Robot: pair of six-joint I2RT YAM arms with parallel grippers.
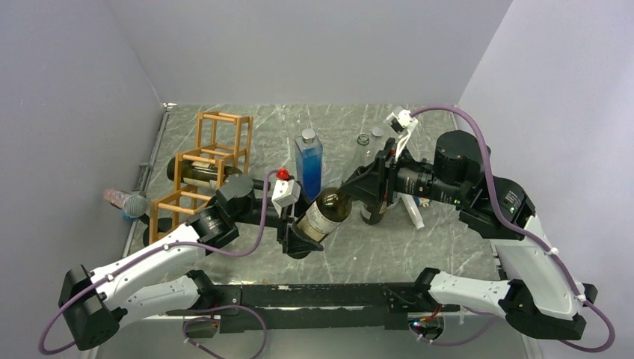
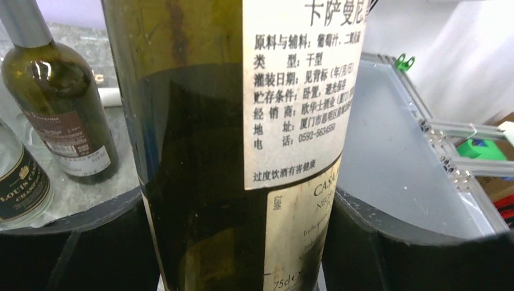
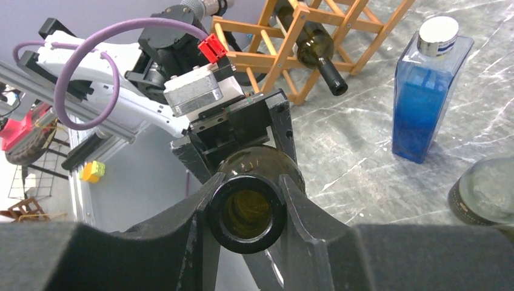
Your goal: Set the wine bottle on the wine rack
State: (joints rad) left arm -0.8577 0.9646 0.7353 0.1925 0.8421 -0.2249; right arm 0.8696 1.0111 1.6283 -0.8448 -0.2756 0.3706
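Note:
The wine bottle is dark green with a cream label and is held tilted near the table's middle. My left gripper is shut on its lower body. In the left wrist view the bottle fills the centre between the black fingers. My right gripper is shut on its neck. In the right wrist view the open bottle mouth sits between the fingers. The wine rack, an orange-brown stick frame, stands at the back left, apart from both grippers. It also shows in the right wrist view.
A dark bottle lies in the rack. A blue square bottle stands behind the held bottle. A dark green bottle and a clear labelled bottle stand under my right arm. A microphone lies at the left edge.

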